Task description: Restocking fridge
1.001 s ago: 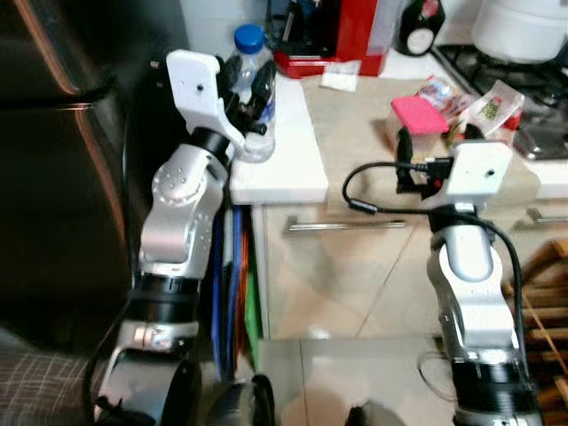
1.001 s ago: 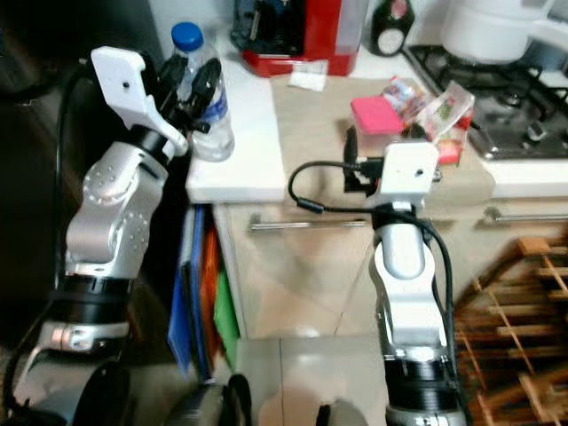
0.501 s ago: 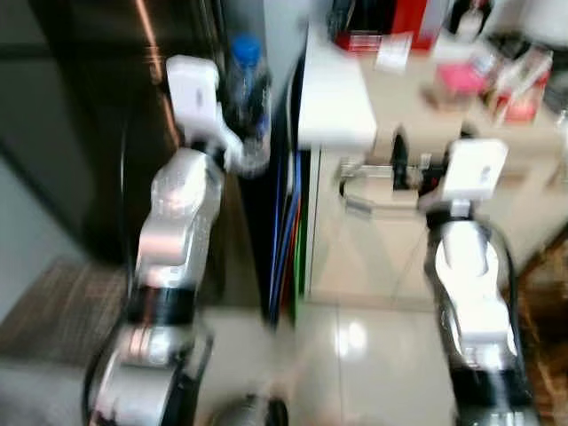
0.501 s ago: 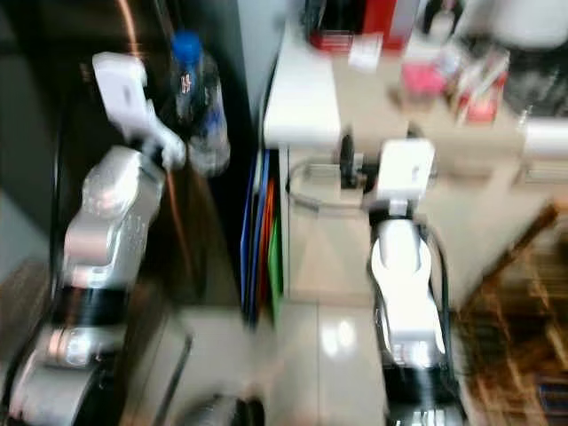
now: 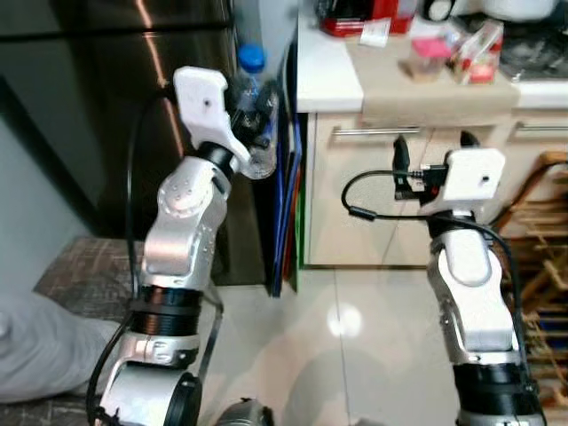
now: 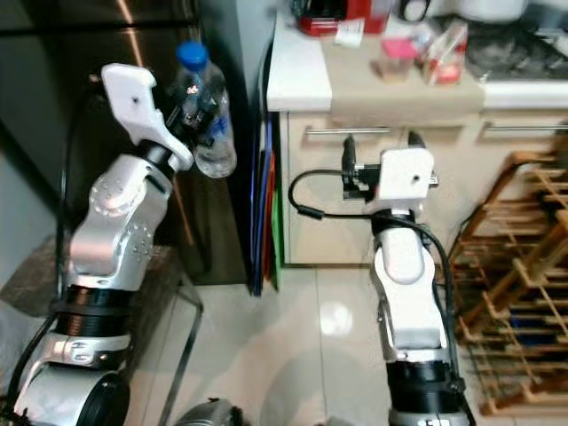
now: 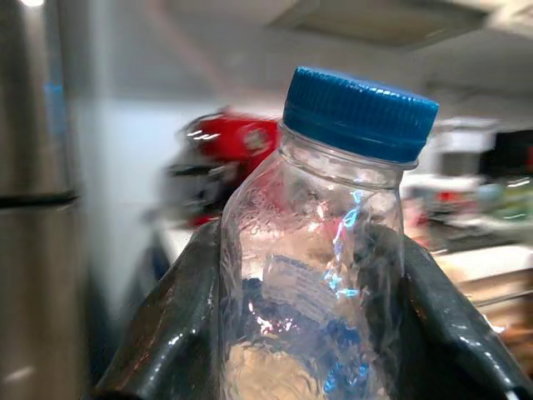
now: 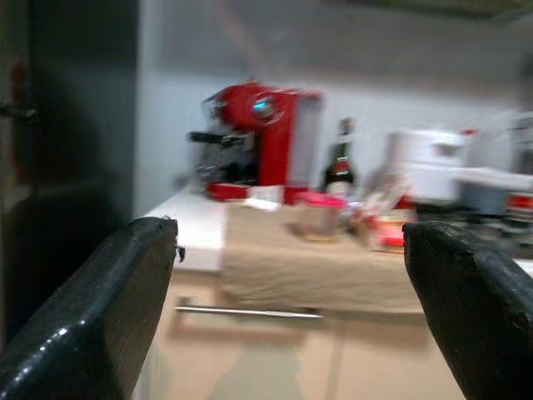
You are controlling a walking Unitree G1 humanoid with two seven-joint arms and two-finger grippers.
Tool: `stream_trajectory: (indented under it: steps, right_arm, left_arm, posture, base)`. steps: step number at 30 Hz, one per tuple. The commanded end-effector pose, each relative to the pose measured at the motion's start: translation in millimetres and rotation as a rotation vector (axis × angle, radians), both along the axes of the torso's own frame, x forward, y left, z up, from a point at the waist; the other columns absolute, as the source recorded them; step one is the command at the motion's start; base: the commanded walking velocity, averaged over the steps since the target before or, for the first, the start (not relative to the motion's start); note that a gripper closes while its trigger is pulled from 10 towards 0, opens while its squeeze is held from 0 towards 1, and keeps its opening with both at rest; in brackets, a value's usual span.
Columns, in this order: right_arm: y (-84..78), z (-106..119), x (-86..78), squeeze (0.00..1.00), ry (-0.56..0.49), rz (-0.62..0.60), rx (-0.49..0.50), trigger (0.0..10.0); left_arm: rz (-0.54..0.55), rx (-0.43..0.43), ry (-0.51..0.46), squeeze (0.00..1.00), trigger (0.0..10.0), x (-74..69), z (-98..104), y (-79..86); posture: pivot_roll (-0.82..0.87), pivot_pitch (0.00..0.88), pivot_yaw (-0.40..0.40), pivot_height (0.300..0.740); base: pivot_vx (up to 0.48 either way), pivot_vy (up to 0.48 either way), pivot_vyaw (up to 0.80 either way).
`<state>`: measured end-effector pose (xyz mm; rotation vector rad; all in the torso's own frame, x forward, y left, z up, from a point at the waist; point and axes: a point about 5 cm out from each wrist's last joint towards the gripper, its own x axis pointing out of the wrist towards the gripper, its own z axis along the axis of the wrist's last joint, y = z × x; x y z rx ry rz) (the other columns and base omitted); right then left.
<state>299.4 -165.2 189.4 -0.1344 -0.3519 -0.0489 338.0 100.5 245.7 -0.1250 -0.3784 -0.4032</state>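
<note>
- Left hand (image 5: 253, 111): gripping a clear water bottle (image 6: 206, 114), its black fingers (image 7: 166, 325) pressing against both sides of the bottle's body.
- Water bottle: blue cap (image 7: 360, 112) on, standing upright in the grip, being held up in front of the dark fridge (image 5: 106, 106), just beside the gap where the surface (image 5: 324, 75) ends.
- Right hand (image 5: 429, 151): hovering open and holding nothing, its fingers (image 8: 92, 317) standing well apart, level with the cabinet drawer handle (image 5: 386, 131).
- Surface: carrying a red coffee machine (image 8: 258, 142), a dark bottle (image 8: 339, 171) and a pink-lidded container (image 6: 397, 55) with packets nearby.
- Wooden rack (image 6: 524, 293): standing on the floor beside the right arm.
</note>
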Motion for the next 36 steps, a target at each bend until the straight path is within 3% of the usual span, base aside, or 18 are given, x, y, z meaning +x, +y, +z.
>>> stream_trajectory:
  steps: [1,6,11,29,32,33,34,36]
  right_arm:
    - [1.0,-1.1,1.3,0.00,0.013,0.000,0.001,10.0]
    - [-3.7,-12.0,-1.0,0.00,0.050,-0.021,0.008,10.0]
    - [-7.3,-17.7,-2.1,0.00,0.074,-0.033,0.015,10.0]
    - [-8.7,-22.0,-3.2,0.00,0.089,-0.038,-0.002,10.0]
    - [-12.0,-23.8,-4.5,0.00,0.089,-0.051,-0.001,10.0]
    - [-16.2,-27.4,-7.2,0.00,0.101,-0.066,0.012,10.0]
    - [-16.2,-27.4,-7.2,0.00,0.101,-0.066,0.012,10.0]
    - [-25.8,-40.4,-14.8,0.00,0.152,-0.092,0.043,10.0]
  left_arm:
    - [-0.014,-0.011,0.005,0.00,10.0,-2.9,-1.1,2.1]
    - [-0.078,-0.012,0.094,0.00,10.0,-10.6,-28.8,-9.2]
    - [-0.100,-0.001,0.122,0.00,10.0,-11.8,-38.7,-10.2]
    - [-0.117,0.015,0.138,0.00,10.0,-13.1,-46.4,-10.9]
    - [-0.038,0.000,0.207,0.00,10.0,-6.6,-58.0,0.6]
    - [0.044,-0.039,0.285,0.00,10.0,-1.7,-70.3,15.2]
    - [0.044,-0.039,0.285,0.00,10.0,-1.7,-70.3,15.2]
    - [0.162,-0.076,0.403,0.00,10.0,-2.2,-95.7,41.7]
  posture:
    - [-0.10,0.000,0.073,0.740]
    - [-0.10,0.000,0.072,0.740]
    - [-0.11,0.000,0.071,0.740]
    - [-0.11,0.000,0.072,0.740]
    - [-0.11,0.000,0.073,0.740]
    - [-0.11,0.000,0.076,0.740]
    - [-0.11,0.000,0.076,0.740]
    - [-0.12,0.000,0.081,0.740]
  base:
    - [0.000,0.000,-0.77]
    - [0.000,-0.288,-0.77]
    - [0.000,-0.475,-0.77]
    - [0.000,-0.468,-0.76]
    - [0.000,-0.427,-0.75]
    - [0.349,-0.322,-0.75]
    - [0.349,-0.322,-0.75]
    - [0.174,-0.161,-0.75]
